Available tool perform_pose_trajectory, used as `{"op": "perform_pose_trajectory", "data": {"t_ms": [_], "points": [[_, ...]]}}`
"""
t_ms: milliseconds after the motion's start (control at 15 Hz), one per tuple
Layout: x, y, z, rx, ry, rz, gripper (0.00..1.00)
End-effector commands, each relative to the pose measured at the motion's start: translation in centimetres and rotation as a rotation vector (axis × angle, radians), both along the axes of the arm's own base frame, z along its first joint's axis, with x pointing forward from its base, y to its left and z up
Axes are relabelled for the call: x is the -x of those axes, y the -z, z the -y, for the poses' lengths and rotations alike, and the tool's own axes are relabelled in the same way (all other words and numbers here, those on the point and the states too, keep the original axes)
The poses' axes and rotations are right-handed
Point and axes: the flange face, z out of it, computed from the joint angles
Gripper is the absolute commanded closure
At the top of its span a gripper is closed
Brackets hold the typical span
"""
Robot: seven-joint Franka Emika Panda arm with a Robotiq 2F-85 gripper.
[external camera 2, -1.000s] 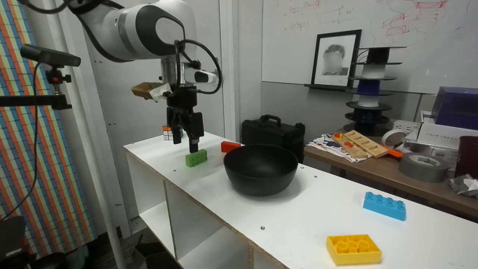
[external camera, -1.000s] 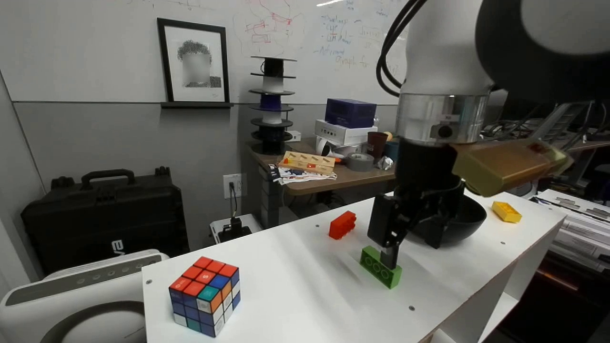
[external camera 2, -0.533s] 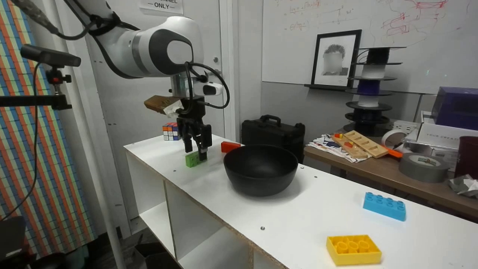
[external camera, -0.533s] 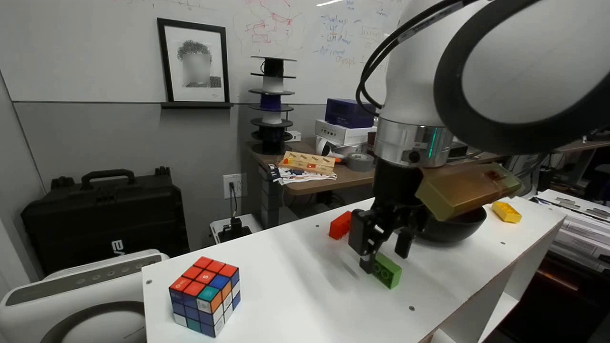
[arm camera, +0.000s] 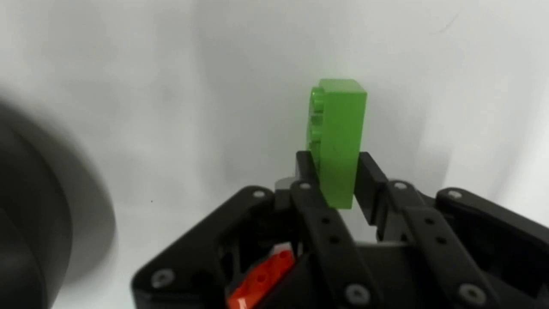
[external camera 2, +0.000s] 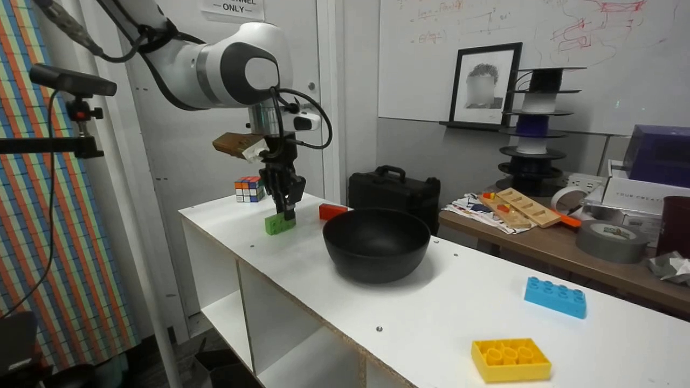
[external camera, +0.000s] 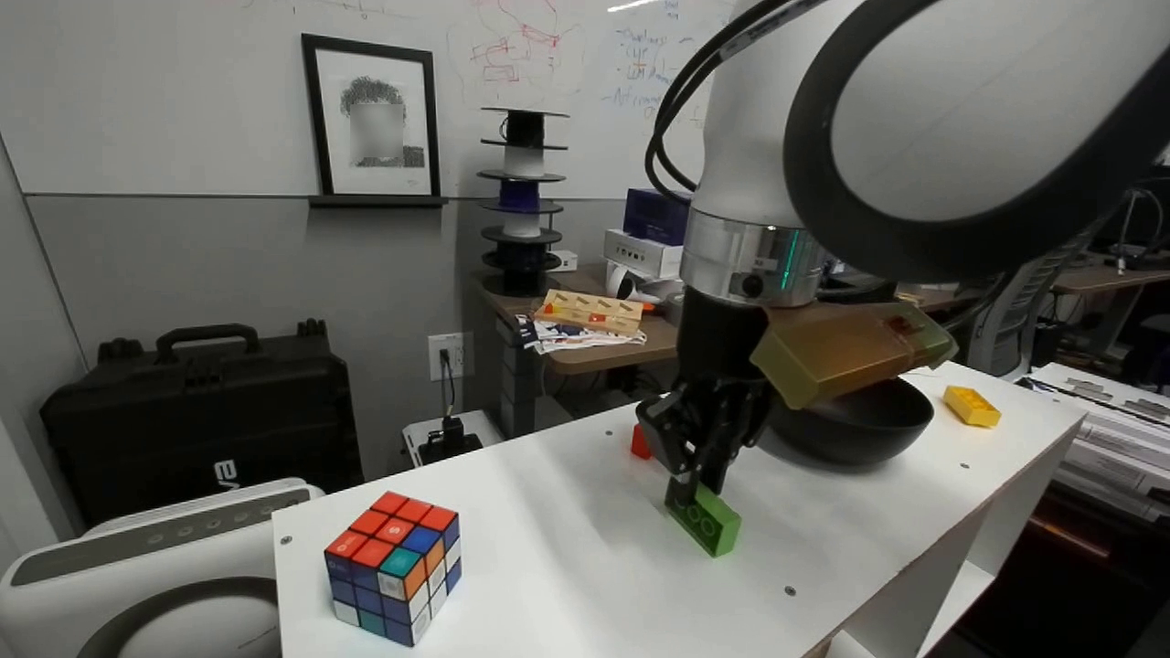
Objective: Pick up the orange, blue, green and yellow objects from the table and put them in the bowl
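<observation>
My gripper (arm camera: 335, 171) is shut on the green brick (arm camera: 343, 124), near one end, pads on both long sides. In an exterior view the green brick (external camera 2: 280, 223) stands on its side at or just above the table; whether it touches is unclear. The orange object, a red-orange brick (external camera 2: 331, 212), lies behind the gripper (external camera 2: 285, 213), partly hidden by it in an exterior view (external camera: 641, 442). Beside it stands the black bowl (external camera 2: 376, 248). Farther along lie the blue brick (external camera 2: 555, 297), studs up, and the yellow brick (external camera 2: 511, 360), studs down.
A Rubik's cube (external camera: 393, 567) sits at one end of the white table (external camera 2: 431, 312). The bowl's wall (arm camera: 47, 214) rises at the left of the wrist view. Behind the table, a brown desk (external camera 2: 474, 226) carries tape and boxes. A camera (external camera 2: 73, 81) is mounted on a pole nearby.
My gripper has come down over the green brick and closed on it. In both exterior views the green brick has shifted a little to the left. The other bricks and the bowl stay put.
</observation>
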Motion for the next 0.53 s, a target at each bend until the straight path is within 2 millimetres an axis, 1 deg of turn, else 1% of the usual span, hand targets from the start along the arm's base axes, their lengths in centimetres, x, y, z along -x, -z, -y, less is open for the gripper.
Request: {"op": "perform_pose_trajectory", "data": {"t_ms": [0, 67, 133, 200, 267, 333, 400, 467], "points": [[-1.0, -1.5, -0.5, -0.007, 0.004, 0.014, 0.92], [-1.0, -1.9, -0.5, -0.013, 0.009, 0.011, 0.92], [-1.1, -3.3, -0.5, -0.026, 0.031, 0.021, 0.92], [-0.4, -4.7, 0.2, -0.038, 0.046, 0.039, 0.93], [0.3, -6.0, 1.1, -0.046, 0.066, 0.063, 0.93], [0.4, -7.5, 1.9, -0.049, 0.089, 0.09, 0.93], [0.5, -9.3, 3.6, -0.049, 0.127, 0.127, 0.93], [0.6, -10.6, 4.9, -0.047, 0.158, 0.148, 0.93]]}}
